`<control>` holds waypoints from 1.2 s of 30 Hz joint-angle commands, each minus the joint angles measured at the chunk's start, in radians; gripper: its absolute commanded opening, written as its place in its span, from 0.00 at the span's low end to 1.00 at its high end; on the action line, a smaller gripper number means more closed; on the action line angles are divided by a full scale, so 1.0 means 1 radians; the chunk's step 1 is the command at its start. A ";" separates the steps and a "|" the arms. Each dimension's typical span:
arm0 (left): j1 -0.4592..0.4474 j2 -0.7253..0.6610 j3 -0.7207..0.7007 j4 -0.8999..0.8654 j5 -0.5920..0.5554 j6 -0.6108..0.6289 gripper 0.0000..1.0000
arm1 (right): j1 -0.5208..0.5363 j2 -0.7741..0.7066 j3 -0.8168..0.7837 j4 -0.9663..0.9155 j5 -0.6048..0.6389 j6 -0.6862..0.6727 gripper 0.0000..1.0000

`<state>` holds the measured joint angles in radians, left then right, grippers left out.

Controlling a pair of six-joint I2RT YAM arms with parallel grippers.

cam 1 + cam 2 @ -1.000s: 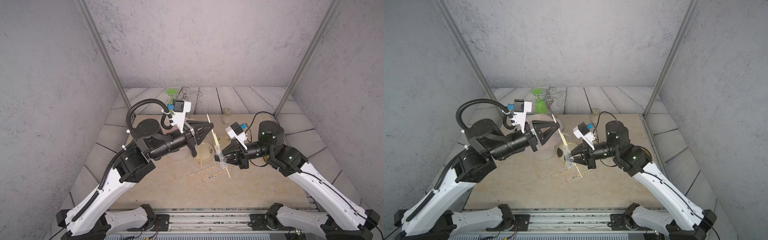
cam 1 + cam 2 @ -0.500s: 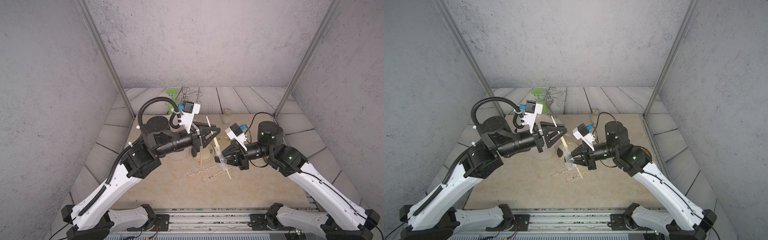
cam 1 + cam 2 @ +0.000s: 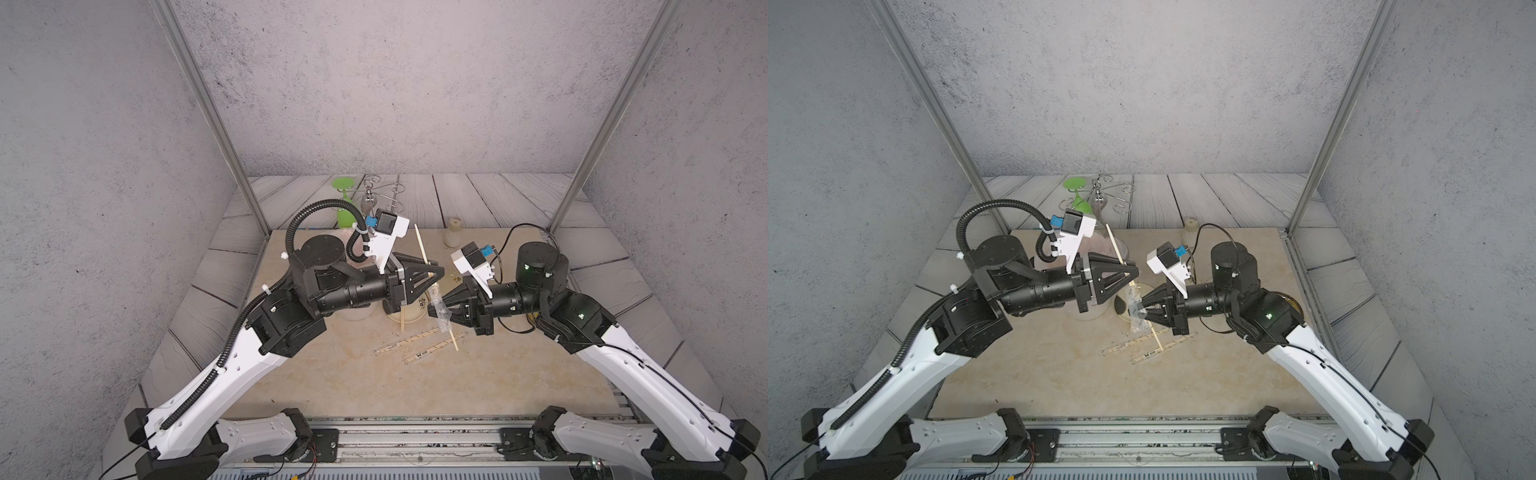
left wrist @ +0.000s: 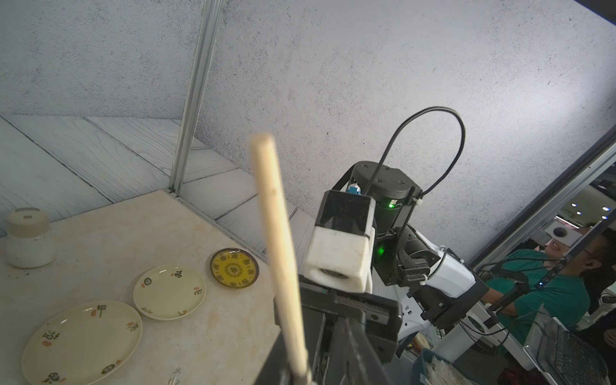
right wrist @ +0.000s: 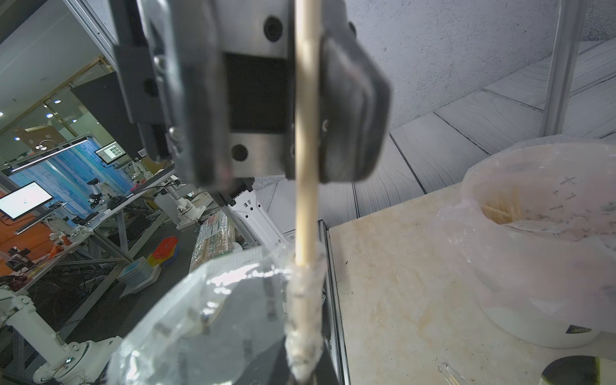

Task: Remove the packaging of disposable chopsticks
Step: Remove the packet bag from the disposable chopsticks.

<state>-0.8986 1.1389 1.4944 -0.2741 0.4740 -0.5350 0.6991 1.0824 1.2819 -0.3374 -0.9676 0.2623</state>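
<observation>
The crumpled sleeve (image 5: 305,300) hides the right gripper's (image 3: 445,308) tips; the chopstick's (image 5: 306,133) far end is cropped; print on 2 tabletop sleeves (image 3: 422,354) is unreadable.

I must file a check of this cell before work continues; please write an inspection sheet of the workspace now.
Surface: beige tabletop, a few dark specks.
Job's things: chopsticks half out of the packaging, held in the air; two wrapped pairs lie on the tabletop.
Clutter: three plates, white jar, lined bin holding sticks, green goblet, wire rack.
Grippers: left gripper open around the bare chopsticks, which touch one finger; right gripper shut on the packaging.
Cables: corrugated hose arches over the left arm; black cable loops above the right arm.
Surroundings: grey walls, metal posts; a person in green outside the cell.
</observation>
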 commanded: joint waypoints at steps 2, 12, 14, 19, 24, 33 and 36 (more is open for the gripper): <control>0.005 -0.006 -0.001 0.032 0.035 0.006 0.02 | 0.000 -0.025 0.023 0.032 0.033 0.015 0.00; 0.005 -0.048 -0.033 0.033 -0.190 -0.045 0.00 | 0.000 -0.109 0.008 -0.059 0.300 -0.150 0.61; 0.005 -0.048 -0.031 0.016 -0.225 -0.049 0.00 | 0.000 -0.138 0.005 -0.063 0.350 -0.205 0.63; 0.006 -0.034 -0.016 -0.005 -0.242 -0.078 0.00 | 0.007 -0.151 0.028 -0.060 0.417 -0.334 0.63; 0.007 -0.036 -0.026 -0.027 -0.260 -0.095 0.00 | 0.033 -0.104 0.076 -0.036 0.415 -0.392 0.63; 0.007 -0.027 -0.025 -0.031 -0.235 -0.112 0.00 | 0.107 -0.034 0.092 0.037 0.473 -0.405 0.61; 0.010 -0.015 -0.021 -0.036 -0.235 -0.119 0.00 | 0.113 -0.032 0.081 0.063 0.494 -0.405 0.61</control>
<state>-0.8936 1.1110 1.4685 -0.3115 0.2321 -0.6365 0.8047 1.0531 1.3468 -0.3244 -0.5152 -0.1310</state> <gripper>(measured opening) 0.072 0.606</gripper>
